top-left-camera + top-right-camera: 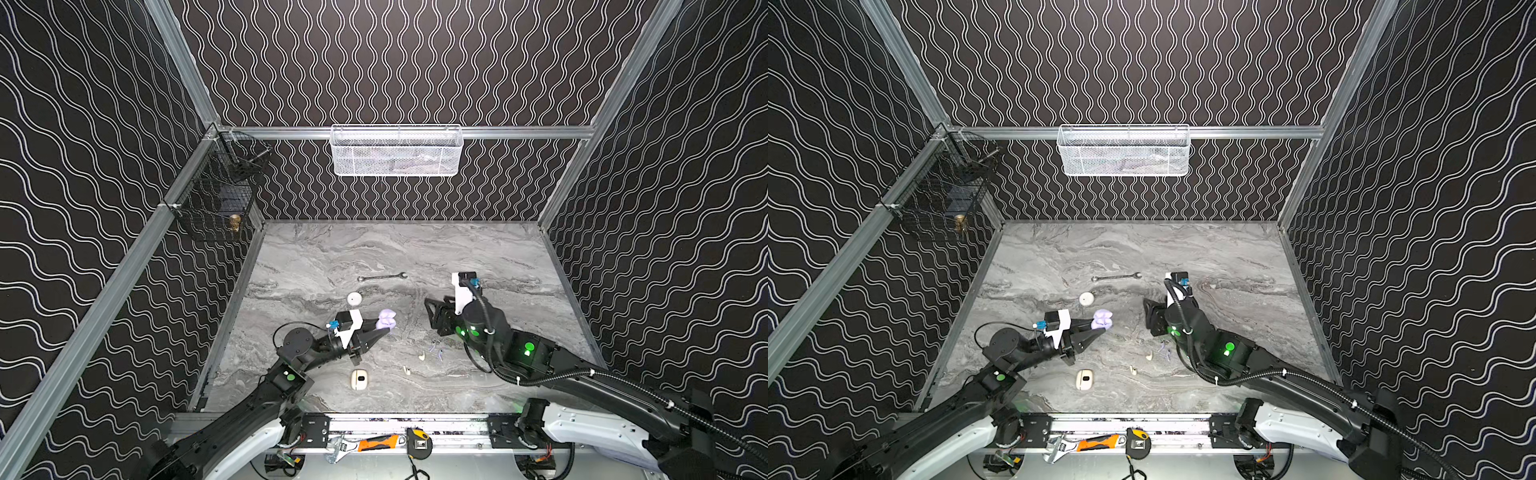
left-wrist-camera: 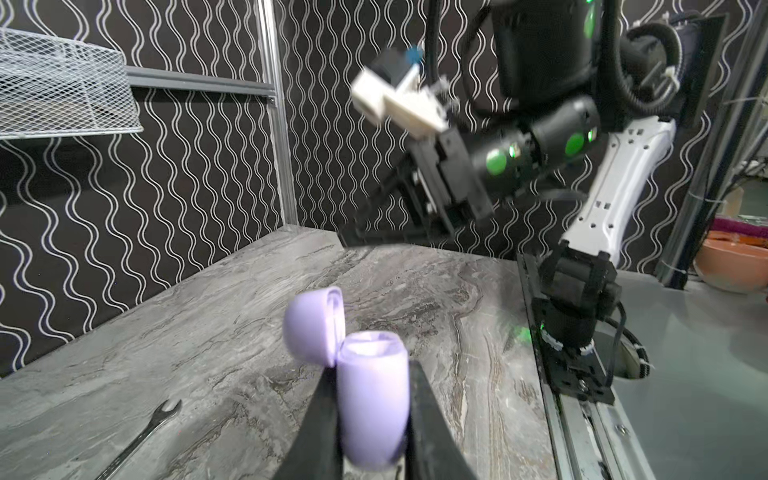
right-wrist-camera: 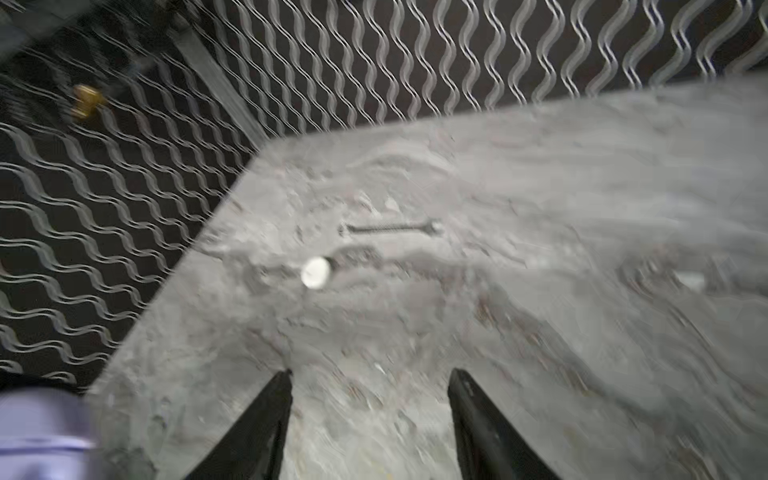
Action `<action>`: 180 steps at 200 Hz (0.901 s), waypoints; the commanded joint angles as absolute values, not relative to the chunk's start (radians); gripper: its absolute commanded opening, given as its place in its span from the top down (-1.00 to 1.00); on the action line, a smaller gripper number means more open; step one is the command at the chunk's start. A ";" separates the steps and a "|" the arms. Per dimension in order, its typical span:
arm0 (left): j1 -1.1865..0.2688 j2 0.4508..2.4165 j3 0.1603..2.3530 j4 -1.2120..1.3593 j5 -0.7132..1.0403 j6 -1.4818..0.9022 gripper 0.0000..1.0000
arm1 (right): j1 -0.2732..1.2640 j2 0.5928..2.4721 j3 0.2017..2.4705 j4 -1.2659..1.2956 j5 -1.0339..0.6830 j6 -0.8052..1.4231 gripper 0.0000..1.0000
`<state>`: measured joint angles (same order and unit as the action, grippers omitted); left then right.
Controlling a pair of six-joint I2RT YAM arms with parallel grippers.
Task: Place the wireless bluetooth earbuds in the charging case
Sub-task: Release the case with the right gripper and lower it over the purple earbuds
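**Top views.** My left gripper (image 1: 384, 328) (image 1: 1100, 328) is clamped on the lavender charging case (image 1: 386, 319) (image 1: 1102, 319). The earbuds (image 1: 422, 356) (image 1: 1149, 356) lie loose on the table (image 1: 478, 257), apart from both grippers and nearer its front edge. They are tiny, some cream and some lavender. My right gripper (image 1: 430, 305) hangs near them.

**Left wrist.** The charging case (image 2: 372, 399) stands upright between my fingers (image 2: 316, 415), which press its sides. Its lid (image 2: 311, 328) is hinged open.

**Right wrist.** My right gripper (image 3: 370, 372) has its fingers (image 3: 257, 428) well apart over the bare table, holding nothing.
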<state>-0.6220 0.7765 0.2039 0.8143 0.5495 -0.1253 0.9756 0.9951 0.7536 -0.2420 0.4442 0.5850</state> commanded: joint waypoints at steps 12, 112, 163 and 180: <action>-0.622 0.900 0.153 1.122 0.497 -0.206 1.00 | 0.939 1.015 0.668 -0.398 0.285 0.747 -0.25; -0.622 0.890 0.060 1.223 0.520 -0.080 1.00 | 0.888 1.323 0.655 -0.406 0.117 0.700 -0.04; -0.622 0.901 0.065 1.239 0.535 -0.083 1.00 | 0.890 1.401 0.712 -0.472 0.120 0.680 0.10; -0.623 0.888 0.066 1.225 0.537 -0.081 1.00 | 0.889 1.409 0.715 -0.481 0.122 0.680 0.10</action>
